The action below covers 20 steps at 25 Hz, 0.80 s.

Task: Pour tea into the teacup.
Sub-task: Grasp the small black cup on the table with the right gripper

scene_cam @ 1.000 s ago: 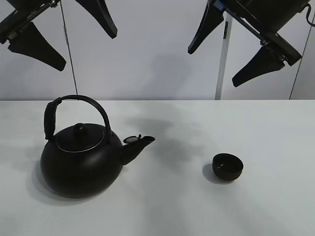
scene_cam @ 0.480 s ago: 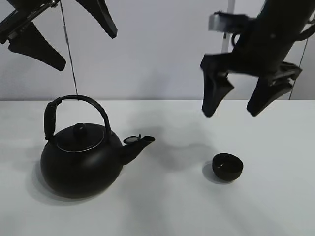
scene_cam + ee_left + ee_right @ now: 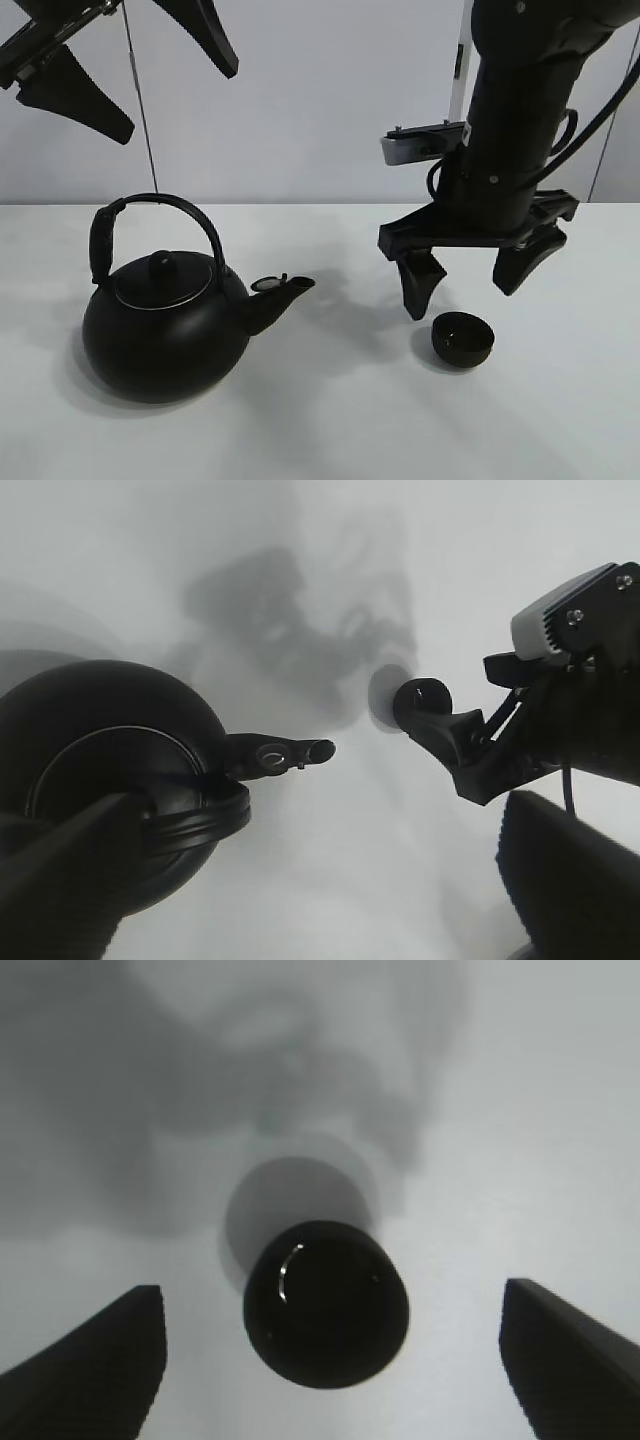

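The small black teacup [image 3: 463,338] stands upright on the white table, right of centre. The right wrist view looks straight down into it [image 3: 326,1303]. My right gripper [image 3: 462,284] is open and hangs just above the cup, its fingers [image 3: 90,1355] apart on either side of it. The big black kettle [image 3: 165,318] with an arched handle stands at the left, its spout [image 3: 284,292] pointing toward the cup. My left gripper [image 3: 125,75] is open and high above the kettle, holding nothing. The left wrist view shows the kettle [image 3: 100,770] and the cup [image 3: 420,702].
The white table [image 3: 330,430] ends at a pale back wall. A thin cable [image 3: 140,110] hangs down behind the kettle, and a light upright post [image 3: 452,130] stands behind the right arm.
My right arm has come down from high at the upper right to just above the teacup, still open. The left gripper, kettle and cup have not moved.
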Each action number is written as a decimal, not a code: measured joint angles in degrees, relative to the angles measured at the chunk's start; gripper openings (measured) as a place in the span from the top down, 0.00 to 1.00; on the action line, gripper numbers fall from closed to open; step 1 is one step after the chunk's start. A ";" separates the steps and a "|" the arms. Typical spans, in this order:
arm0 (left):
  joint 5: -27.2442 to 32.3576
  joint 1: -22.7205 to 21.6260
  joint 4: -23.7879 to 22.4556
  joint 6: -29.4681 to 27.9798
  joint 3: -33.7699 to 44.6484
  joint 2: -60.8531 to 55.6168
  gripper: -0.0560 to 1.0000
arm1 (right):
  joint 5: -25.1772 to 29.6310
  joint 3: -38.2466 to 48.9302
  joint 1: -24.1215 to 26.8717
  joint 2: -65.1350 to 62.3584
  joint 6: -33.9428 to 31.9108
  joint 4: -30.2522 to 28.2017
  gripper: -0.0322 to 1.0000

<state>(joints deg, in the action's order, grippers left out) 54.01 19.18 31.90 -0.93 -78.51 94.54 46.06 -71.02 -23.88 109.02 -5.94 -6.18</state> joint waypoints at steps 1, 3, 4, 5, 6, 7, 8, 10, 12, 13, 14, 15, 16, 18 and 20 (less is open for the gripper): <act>0.00 0.00 0.00 0.00 0.00 0.00 0.29 | -0.85 0.06 0.00 0.42 0.18 1.13 0.37; 0.00 0.00 0.00 0.00 0.00 0.00 0.29 | -2.81 0.80 0.00 0.86 0.34 2.39 0.37; 0.00 0.00 0.00 0.00 0.00 0.00 0.29 | -3.86 1.37 0.00 1.06 0.40 2.58 0.37; 0.00 0.00 0.00 0.00 0.00 0.00 0.29 | -4.47 1.79 0.00 1.35 0.40 2.63 0.37; 0.00 0.00 0.00 0.00 0.00 0.00 0.29 | -4.85 2.13 0.00 1.79 0.46 2.63 0.37; 0.00 0.00 0.00 0.00 0.00 0.00 0.29 | -5.29 2.36 0.00 2.31 0.46 2.57 0.37; 0.00 0.00 0.00 0.00 0.00 0.00 0.29 | -5.50 2.41 0.00 2.95 0.46 2.57 0.37; 0.00 0.00 0.00 0.00 0.00 0.00 0.29 | -5.64 2.41 0.00 3.98 0.46 2.52 0.37; 0.00 0.00 0.00 0.00 0.00 0.00 0.29 | -5.83 2.41 0.00 4.68 0.41 2.34 0.37; 0.00 0.00 0.00 0.00 0.00 0.00 0.29 | -5.97 2.41 0.00 4.84 0.41 2.34 0.37; 0.00 0.00 0.00 0.00 0.00 0.00 0.29 | -6.35 2.41 0.00 4.90 0.33 2.32 0.38; 0.00 0.00 0.00 0.00 0.00 0.00 0.29 | -6.76 2.41 0.00 4.90 0.22 2.20 0.39; 0.00 0.00 0.00 0.00 0.00 0.00 0.29 | -7.02 2.41 0.00 4.90 0.16 1.99 0.41; 0.00 0.00 0.00 0.00 0.00 0.00 0.29 | -7.13 2.41 0.00 4.95 -0.36 1.47 0.46; 0.00 0.00 0.00 0.00 0.00 0.00 0.29 | -7.13 2.41 0.00 4.94 -1.02 1.01 0.53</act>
<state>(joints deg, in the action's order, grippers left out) 54.01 19.18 31.90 -0.93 -78.51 94.54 38.92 -68.61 -23.88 113.96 -6.97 -5.16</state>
